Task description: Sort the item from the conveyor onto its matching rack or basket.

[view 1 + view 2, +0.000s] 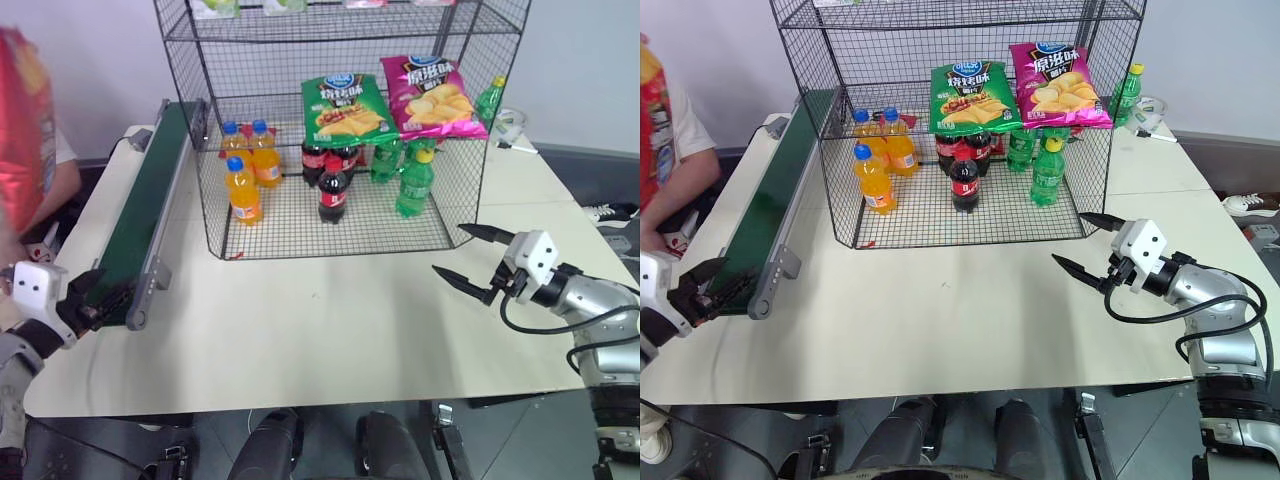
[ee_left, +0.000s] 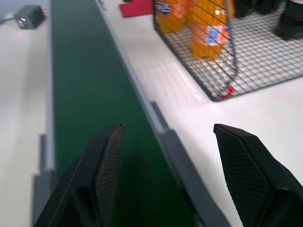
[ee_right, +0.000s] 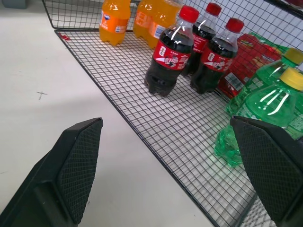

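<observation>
Red crisp bag (image 1: 22, 125) is seen from the head, held up by a person beside the conveyor (image 1: 140, 215), not yet on the belt. From the left wrist, the left pincer (image 2: 165, 161) is spread and empty over the belt; a late squeeze could miss the bag. From the right wrist, the right pincer (image 3: 175, 156) is spread near the rack (image 3: 180, 137); bottles could be bumped.

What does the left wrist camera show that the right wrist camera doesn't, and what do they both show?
Left wrist view: the green conveyor belt running ahead between the open left gripper fingers, with a small black box beside it.

Right wrist view: three cola bottles and green bottles standing in the wire rack, seen past the open right gripper.

Both: the pale table, the rack's mesh floor and orange bottles.
</observation>
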